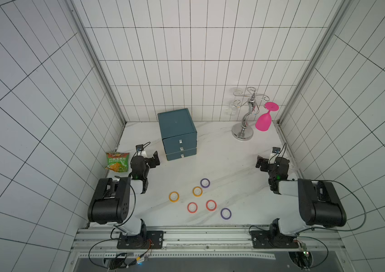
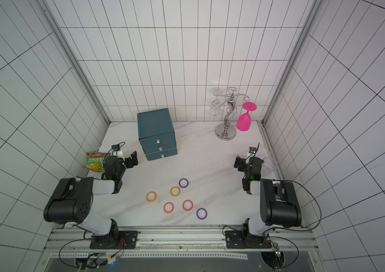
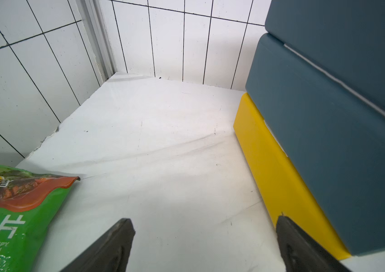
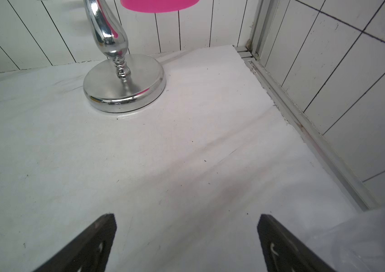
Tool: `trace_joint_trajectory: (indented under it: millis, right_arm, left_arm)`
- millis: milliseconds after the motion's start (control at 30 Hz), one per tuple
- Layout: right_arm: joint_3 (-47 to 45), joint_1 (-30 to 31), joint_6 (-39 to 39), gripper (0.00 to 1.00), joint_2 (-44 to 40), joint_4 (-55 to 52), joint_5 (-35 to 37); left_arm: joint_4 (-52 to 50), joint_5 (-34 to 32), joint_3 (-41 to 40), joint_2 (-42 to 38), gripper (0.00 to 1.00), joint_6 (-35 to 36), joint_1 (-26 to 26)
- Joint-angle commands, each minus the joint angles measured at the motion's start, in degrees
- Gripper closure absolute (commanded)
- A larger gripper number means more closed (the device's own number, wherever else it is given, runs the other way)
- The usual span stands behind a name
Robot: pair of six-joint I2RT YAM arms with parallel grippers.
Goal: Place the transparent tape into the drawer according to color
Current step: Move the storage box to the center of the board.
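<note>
1. A white marbled tabletop (image 1: 222, 153) sat inside white tiled walls, seen from above in both top views.
2. A dark teal-blue box-shaped chest of three stacked drawers (image 1: 177, 127) stood at the back, left of centre. All three drawers were closed, their small silver pulls facing the arms.
3. Six small ring-shaped rolls of transparent tape lay flat near the front, well apart from the chest.
4. A purple roll (image 1: 204, 183) lay farthest back, with an orange-yellow roll (image 1: 197, 191) just beside it and a second orange-yellow roll (image 1: 174, 196) further left.
5. A red roll (image 1: 192, 207) and a second red roll (image 1: 211, 205) lay side by side nearer the front, and a second purple roll (image 1: 225, 213) lay at the front right.
6. The black two-fingered left gripper (image 3: 204, 222) sat low over the table between a green bag of corn chips (image 3: 10, 212) and the chest's yellow bottom side. Its fingers were spread wide and held nothing.
7. The right gripper (image 4: 186, 217), also spread wide and empty, faced the round base of a shiny silver glass rack (image 4: 124, 82) near the right wall.
8. A pink plastic goblet (image 1: 264, 120) hung upside down from the rack.
</note>
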Motion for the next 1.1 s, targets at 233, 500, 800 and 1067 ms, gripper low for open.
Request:
trace_joint_trajectory:
  millis: [233, 500, 800, 1067]
  right_arm:
    - [1.7, -0.5, -0.2, 0.01, 0.5, -0.1, -0.3]
    - [1.7, -0.6, -0.4, 0.01, 0.5, -0.1, -0.4]
    - [10.3, 7.6, -3.0, 0.01, -10.0, -23.4, 10.2]
    - [26.1, 11.7, 3.9, 0.01, -12.0, -43.7, 3.9]
  left_arm:
    - [-1.2, -3.1, 1.3, -1.0, 0.02, 1.0, -1.1]
    - [-0.9, -4.1, 1.2, -1.2, 0.02, 0.9, -1.4]
    - [-27.1, -10.7, 13.1, -11.7, 0.02, -3.3, -2.1]
    - [-39.5, -2.0, 26.7, -13.5, 0.01, -8.4, 0.0]
